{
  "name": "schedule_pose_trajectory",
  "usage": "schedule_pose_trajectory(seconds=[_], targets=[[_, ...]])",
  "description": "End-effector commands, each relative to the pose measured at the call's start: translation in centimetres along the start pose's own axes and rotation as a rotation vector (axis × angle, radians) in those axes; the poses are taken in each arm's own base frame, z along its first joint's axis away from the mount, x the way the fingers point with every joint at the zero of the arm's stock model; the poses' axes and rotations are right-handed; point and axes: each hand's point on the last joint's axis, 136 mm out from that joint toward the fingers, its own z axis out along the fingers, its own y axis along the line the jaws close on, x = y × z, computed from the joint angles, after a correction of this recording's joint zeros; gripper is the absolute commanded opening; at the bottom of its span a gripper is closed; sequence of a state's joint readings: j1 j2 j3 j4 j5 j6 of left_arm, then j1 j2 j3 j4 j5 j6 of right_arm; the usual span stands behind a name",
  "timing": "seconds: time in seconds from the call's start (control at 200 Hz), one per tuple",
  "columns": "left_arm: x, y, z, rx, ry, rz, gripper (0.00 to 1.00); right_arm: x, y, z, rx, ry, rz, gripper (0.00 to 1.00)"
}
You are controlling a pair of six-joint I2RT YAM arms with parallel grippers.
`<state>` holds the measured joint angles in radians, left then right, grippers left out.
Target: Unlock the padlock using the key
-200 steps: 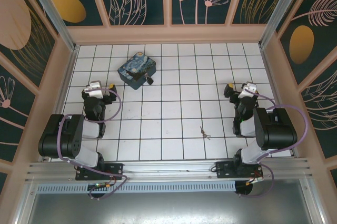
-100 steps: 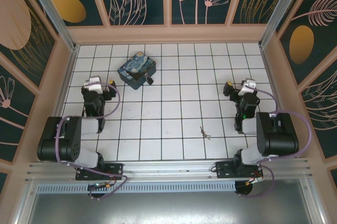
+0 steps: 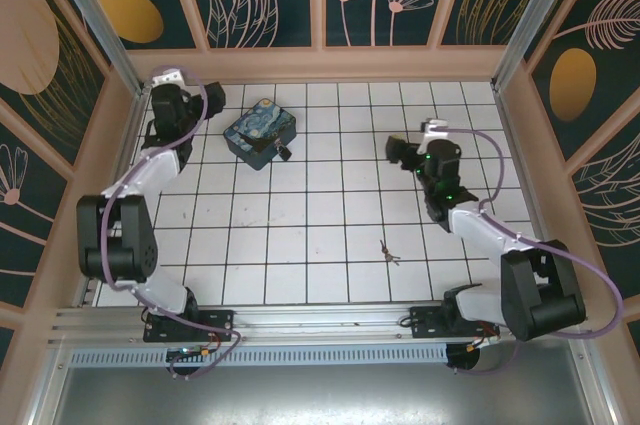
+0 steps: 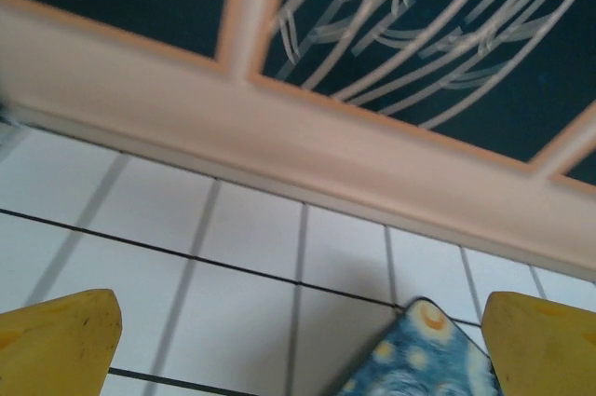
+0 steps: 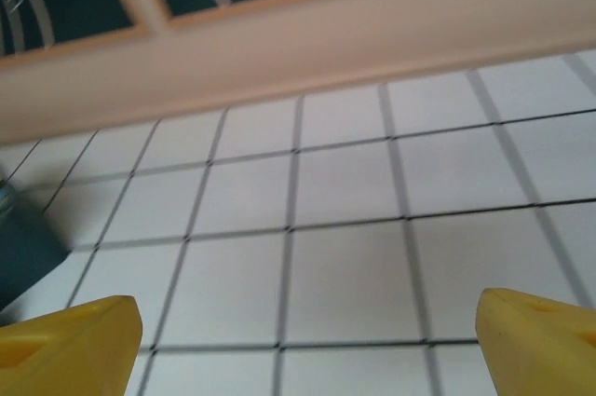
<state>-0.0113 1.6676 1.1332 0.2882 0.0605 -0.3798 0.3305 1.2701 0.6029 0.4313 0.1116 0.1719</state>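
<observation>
Now both arms have unfolded from their tucked pose. The left gripper (image 4: 298, 342) is wide open and empty, and it has swung to the far-left corner beside the blue swirl-painted tin (image 3: 260, 130). The right gripper (image 5: 303, 340), also spread and holding nothing, has come inward over mid-table. Judged: the reach is only starting. The padlock (image 3: 284, 153), tiny and matte black, sits against the tin's near-right edge. The key (image 3: 388, 251), thin dull metal, lies flat on glossy white tiles (image 3: 320, 195), well apart from both grippers.

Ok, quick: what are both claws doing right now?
Left claw: open, holding nothing.
Right claw: open, holding nothing.
</observation>
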Motion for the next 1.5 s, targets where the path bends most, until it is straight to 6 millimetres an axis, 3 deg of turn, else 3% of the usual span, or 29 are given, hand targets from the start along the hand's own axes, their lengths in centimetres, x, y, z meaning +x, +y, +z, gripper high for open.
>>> schedule_pose_trajectory(seconds=[0.0, 0.185, 0.44, 0.591, 0.696, 0.841, 1.096, 1.201, 1.356, 1.491], targets=[[5.4, -1.4, 2.7, 0.116, 0.236, -0.116, 0.99, 0.6, 3.0, -0.9, -0.056, 0.058, 0.033, 0.93], [8.6, -3.7, 7.4, 0.241, 0.37, -0.092, 0.99, 1.5, 7.3, -2.9, -0.164, 0.074, 0.063, 0.93], [11.3, -5.9, 12.4, 0.306, 0.481, 0.028, 0.99, 3.0, 8.7, -3.9, -0.192, 0.137, 0.062, 0.93], [14.1, -9.0, 13.0, 0.456, 0.577, 0.049, 0.99, 3.6, 8.6, -4.3, -0.176, 0.163, 0.057, 0.93], [16.3, -11.8, 12.1, 0.537, 0.633, 0.112, 0.98, 3.8, 8.4, -4.5, -0.163, 0.173, 0.056, 0.93], [17.7, -15.3, 9.9, 0.643, 0.676, 0.141, 0.97, 3.8, 8.2, -4.7, -0.152, 0.175, 0.059, 0.93], [20.1, -23.1, 3.8, 0.833, 0.728, 0.198, 0.96, 4.4, 8.3, -4.8, -0.15, 0.194, 0.074, 0.93], [21.3, -25.4, 1.9, 0.87, 0.765, 0.172, 0.95, 4.7, 7.8, -4.9, -0.127, 0.194, 0.094, 0.93], [19.8, -27.8, -1.2, 0.921, 0.712, 0.111, 0.95, 5.0, 7.4, -5.0, -0.117, 0.189, 0.11, 0.94], [16.3, -26.8, -1.2, 0.767, 0.609, 0.152, 0.97, 5.6, 7.3, -4.7, -0.114, 0.205, 0.115, 0.93]])
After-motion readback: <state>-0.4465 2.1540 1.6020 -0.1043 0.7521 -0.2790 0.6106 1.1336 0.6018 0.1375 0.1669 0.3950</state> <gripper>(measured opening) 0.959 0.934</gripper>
